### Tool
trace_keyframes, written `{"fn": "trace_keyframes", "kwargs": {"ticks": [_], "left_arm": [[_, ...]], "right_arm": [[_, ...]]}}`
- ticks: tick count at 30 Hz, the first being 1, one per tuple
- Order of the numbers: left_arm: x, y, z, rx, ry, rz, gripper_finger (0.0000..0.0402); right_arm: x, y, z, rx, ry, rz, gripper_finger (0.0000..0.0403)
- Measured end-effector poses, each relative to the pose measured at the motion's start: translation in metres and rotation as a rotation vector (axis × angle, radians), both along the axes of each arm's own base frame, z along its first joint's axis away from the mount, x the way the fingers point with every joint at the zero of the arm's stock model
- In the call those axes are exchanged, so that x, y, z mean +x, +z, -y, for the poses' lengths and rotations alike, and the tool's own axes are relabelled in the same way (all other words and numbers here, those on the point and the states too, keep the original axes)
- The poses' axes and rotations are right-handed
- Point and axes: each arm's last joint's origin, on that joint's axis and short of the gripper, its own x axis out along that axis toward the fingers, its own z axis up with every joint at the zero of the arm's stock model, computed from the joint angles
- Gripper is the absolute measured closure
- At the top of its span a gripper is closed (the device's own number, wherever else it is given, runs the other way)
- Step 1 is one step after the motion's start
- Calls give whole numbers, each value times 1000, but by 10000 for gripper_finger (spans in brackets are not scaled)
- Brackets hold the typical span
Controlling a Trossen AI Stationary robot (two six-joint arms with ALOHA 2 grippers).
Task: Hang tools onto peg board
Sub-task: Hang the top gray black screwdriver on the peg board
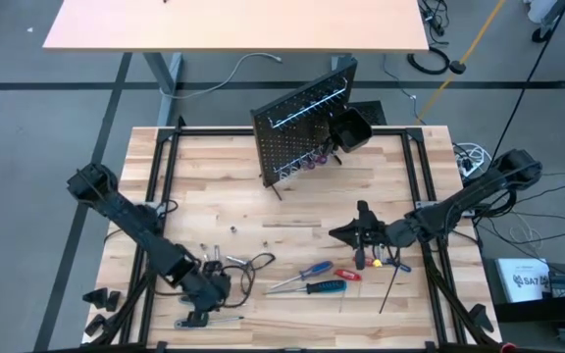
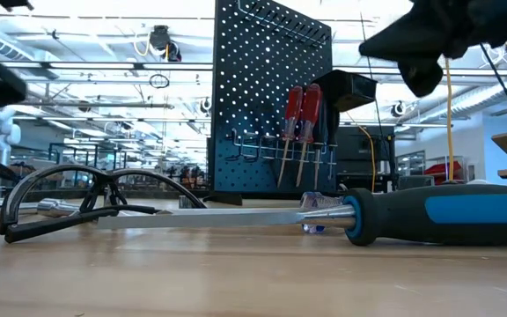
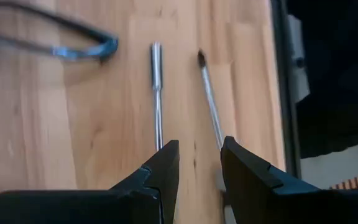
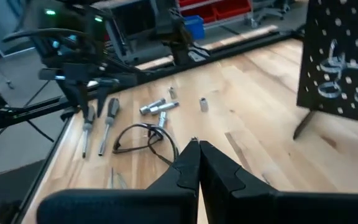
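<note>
Fingers (image 3: 166, 168) of my left gripper (image 3: 196, 163) stand parted, empty, above the table between two thin screwdriver shafts (image 3: 210, 99) at lower left, positioned for pickup toward the peg board (image 1: 302, 123) at upper centre; my right gripper (image 4: 197, 160) waits shut.

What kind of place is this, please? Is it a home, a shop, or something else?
Most likely a robotics lab or workshop. A wooden table carries two robot arms and an upright black peg board with screwdrivers hanging on it. Behind it, the low view shows an open hall with ceiling strip lights and more equipment.

Black perforated peg board (image 2: 267, 88) (rows of holes), two red-handled screwdrivers (image 2: 299, 113), blue-and-black screwdriver handle (image 2: 447, 214)
</note>
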Motion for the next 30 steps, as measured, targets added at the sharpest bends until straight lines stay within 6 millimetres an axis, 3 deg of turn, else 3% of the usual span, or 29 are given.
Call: {"fn": "trace_keyframes", "kwargs": {"ticks": [6,10,24,30], "left_arm": [[-36,4,6,77,84,-140,281],[-49,6,10,124,106,-104,281],[-51,-16,14,237,37,-97,280],[-52,-16,14,233,35,-103,249]], "right_arm": [[6,-15,-3,22,-12,-59,403],[10,-20,-1,15,-29,-73,403],[12,-21,1,27,-12,-79,403],[12,-21,1,27,-12,-79,403]]}}
